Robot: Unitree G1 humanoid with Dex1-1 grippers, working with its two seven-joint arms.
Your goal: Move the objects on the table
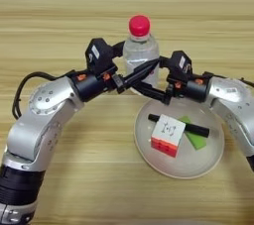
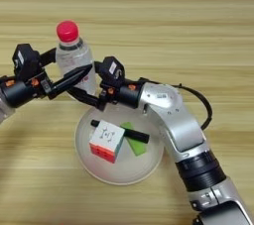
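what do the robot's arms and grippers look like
Both arms are rounded silver-grey shells that turn to black segments near the wrist and lower down. The left gripper and right gripper each have two slim black fingers on a boxy black housing with small orange-red accents and a white label. A black cable loops beside each arm.

bottle [image 1: 140, 49] base hidden behind pincer fingers [image 1: 144, 73]; green block [image 1: 194, 137] partly under marker [image 1: 179, 125].

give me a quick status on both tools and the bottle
Left tool closed around bottle. Right tool closed on its lower part. Cube, marker, green block on plate.
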